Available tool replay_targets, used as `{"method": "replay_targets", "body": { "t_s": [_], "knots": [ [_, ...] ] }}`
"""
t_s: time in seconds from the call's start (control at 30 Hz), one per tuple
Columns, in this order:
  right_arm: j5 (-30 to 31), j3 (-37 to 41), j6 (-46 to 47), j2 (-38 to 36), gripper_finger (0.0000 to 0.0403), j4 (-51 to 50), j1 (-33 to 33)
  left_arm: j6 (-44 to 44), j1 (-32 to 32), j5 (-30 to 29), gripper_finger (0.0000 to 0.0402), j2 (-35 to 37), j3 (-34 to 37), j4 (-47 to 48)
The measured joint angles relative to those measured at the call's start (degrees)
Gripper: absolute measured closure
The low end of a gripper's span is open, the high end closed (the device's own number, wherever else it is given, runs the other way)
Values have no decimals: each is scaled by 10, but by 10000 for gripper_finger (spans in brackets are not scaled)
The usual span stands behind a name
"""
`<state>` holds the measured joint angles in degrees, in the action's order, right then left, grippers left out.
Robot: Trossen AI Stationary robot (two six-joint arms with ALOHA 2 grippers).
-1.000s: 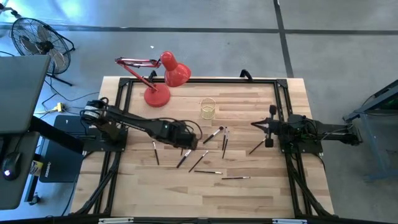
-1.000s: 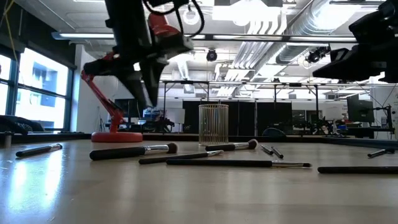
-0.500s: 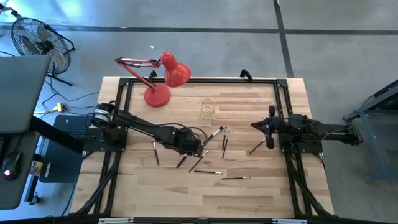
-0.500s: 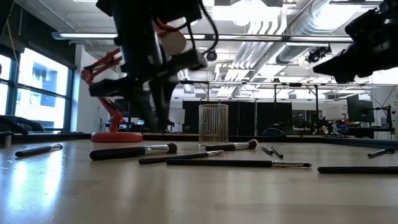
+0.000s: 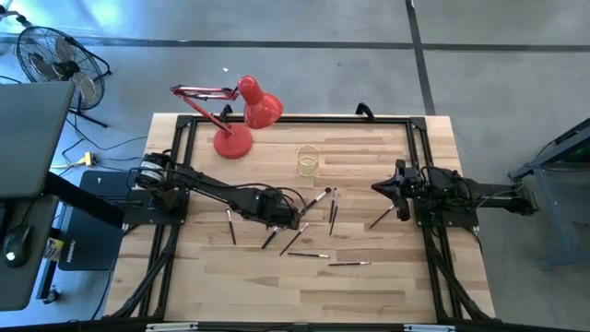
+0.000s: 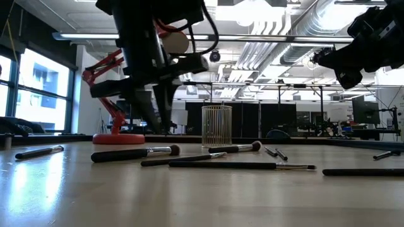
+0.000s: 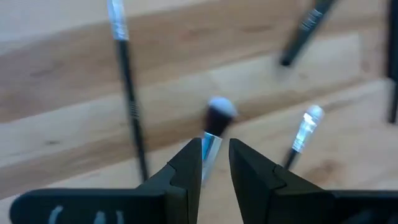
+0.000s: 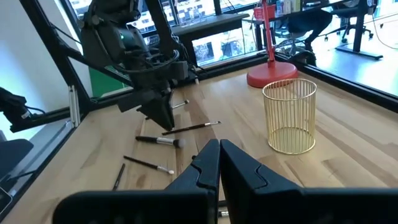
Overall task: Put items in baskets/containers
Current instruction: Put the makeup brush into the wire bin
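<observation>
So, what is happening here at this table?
The left gripper is low over the table, its open fingers above one brush, not yet lifted. Other brushes lie scattered on the wood. The cup looks empty. The right gripper waits shut at its side.

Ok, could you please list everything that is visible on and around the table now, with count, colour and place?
light wooden table: one, pale wood with a black frame, middle of the high view.
red desk lamp: one, red, standing at the table's far left.
gold wire cylindrical cup: one, gold, upright beside the lamp, empty.
thin brushes: about nine, dark handles with pale tips, lying scattered mid-table.
black floor fan: one, black, on the floor off the far left corner.
left gripper: one, dark, open, low over the table, fingers above one brush.
right gripper: one, dark, shut, raised at the table's right side, holding nothing.
</observation>
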<state>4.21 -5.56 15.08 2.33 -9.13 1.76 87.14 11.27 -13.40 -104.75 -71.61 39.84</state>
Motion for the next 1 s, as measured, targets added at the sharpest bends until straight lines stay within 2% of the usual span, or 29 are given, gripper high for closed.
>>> {"method": "replay_targets", "body": {
  "t_s": [0.2,0.47,0.67,1.0],
  "knots": [
    [0,0,-1,0,396,0,0,16,0,22,323,0,0,67],
    [1,0,-1,0,395,0,0,1,0,25,323,-27,0,44],
    [1,0,-1,0,395,0,0,1,0,47,323,-49,-1,28],
    [1,-1,1,0,395,4,0,-3,0,39,323,-45,0,26]
  ]
}}
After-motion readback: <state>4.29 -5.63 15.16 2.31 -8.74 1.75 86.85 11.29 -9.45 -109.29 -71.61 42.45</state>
